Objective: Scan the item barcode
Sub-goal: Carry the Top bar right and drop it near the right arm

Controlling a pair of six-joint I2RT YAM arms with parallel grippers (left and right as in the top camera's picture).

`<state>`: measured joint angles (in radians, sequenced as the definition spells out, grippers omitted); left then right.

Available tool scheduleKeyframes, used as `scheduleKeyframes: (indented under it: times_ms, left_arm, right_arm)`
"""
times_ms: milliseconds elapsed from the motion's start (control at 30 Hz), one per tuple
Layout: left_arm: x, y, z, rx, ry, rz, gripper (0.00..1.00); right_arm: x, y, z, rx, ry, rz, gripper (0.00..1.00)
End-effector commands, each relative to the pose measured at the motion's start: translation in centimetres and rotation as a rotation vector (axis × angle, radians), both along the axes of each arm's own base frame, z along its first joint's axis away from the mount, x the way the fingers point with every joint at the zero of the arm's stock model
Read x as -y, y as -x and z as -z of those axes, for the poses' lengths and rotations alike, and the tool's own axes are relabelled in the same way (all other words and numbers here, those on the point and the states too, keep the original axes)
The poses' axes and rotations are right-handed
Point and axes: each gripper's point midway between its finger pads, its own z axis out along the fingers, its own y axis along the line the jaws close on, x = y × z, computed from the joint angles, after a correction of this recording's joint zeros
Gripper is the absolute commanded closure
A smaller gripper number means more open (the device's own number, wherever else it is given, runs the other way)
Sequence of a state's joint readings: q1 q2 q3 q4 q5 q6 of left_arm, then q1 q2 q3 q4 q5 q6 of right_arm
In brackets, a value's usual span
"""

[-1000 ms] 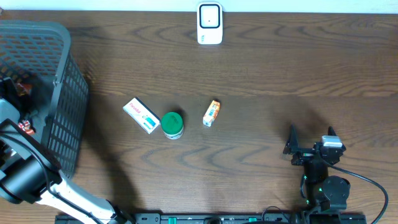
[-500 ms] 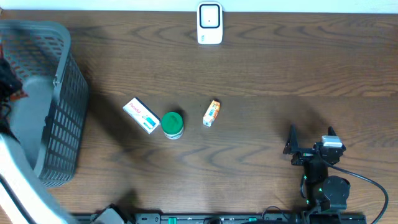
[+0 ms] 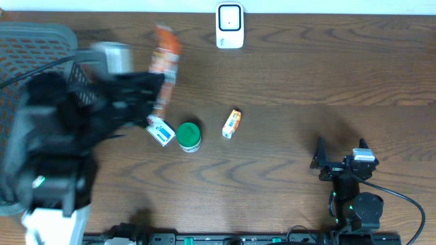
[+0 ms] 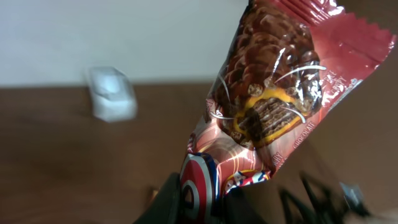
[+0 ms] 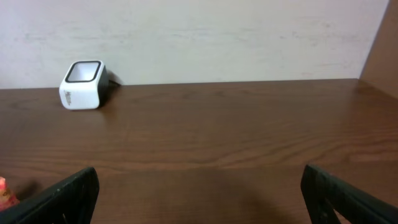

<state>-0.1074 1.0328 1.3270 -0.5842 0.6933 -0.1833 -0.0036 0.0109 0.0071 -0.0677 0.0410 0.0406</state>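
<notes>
Crinkly film is wrapping the snack packet [image 4: 273, 106], so it is likely handling as light, soft and slippery, with biscuits inside that could be cracking under a hard squeeze. The left end effector [image 4: 205, 199] is pinching it by its lower end, jaws closed narrow on the foil. That end is looking like the sensible place to hold, being flat, thin and away from most of the contents. Held there, the rest is standing free and may be flopping about; the overhead view of it is coming out blurred.

The packet is showing red and pink foil with a zigzag top seal, a picture of chocolate-coated biscuits with an orange centre, and a round red, white and blue badge near the grip. No barcode is showing on this face.

It is hanging above the surface [image 3: 306, 75], left of the scanner [image 3: 229, 26] and a little nearer the robot. The right end effector [image 3: 340, 153] is sitting well apart from the scanner, to its near right, jaws spread wide and holding nothing.
</notes>
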Motion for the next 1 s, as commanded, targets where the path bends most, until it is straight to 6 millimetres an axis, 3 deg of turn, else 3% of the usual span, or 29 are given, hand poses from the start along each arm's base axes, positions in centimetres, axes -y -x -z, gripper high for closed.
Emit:
scheduleKeyframes:
  times_ms: [0, 67, 100, 267, 300, 467, 567, 700, 967]
  left_arm:
    - [5.5, -0.4, 5.7, -0.074, -0.138, 0.166, 0.91]
    - [8.6, -0.3, 9.0, -0.114, -0.219, 0.26, 0.91]
    - [11.3, -0.4, 12.4, -0.173, -0.288, 0.32, 0.91]
    - [14.7, -1.2, 20.9, -0.305, -0.482, 0.335, 0.91]
    - [16.2, -0.8, 23.9, -0.35, -0.524, 0.373, 0.91]
    - [19.3, 0.2, 30.0, -0.414, -0.593, 0.459, 0.91]
    - [20.7, 0.3, 31.5, -0.41, -0.588, 0.486, 0.91]
    - [22.1, 0.8, 32.0, -0.389, -0.583, 0.517, 0.91]
    - [24.5, 5.0, 29.9, -0.433, -0.388, 0.791, 0.91]
  right_arm:
    - [0.2, 0.0, 0.1, -0.001, 0.005, 0.008, 0.01]
    - [0.2, 0.0, 0.1, -0.001, 0.005, 0.008, 0.01]
    - [0.2, 0.0, 0.1, -0.001, 0.005, 0.008, 0.01]
    - [0.2, 0.0, 0.1, -0.001, 0.005, 0.008, 0.01]
    - [0.2, 0.0, 0.1, -0.001, 0.005, 0.008, 0.01]
    - [0.2, 0.0, 0.1, -0.001, 0.005, 0.008, 0.01]
    - [0.2, 0.0, 0.1, -0.001, 0.005, 0.008, 0.01]
    - [0.2, 0.0, 0.1, -0.001, 0.005, 0.008, 0.01]
    - [0.2, 0.0, 0.1, -0.001, 0.005, 0.008, 0.01]
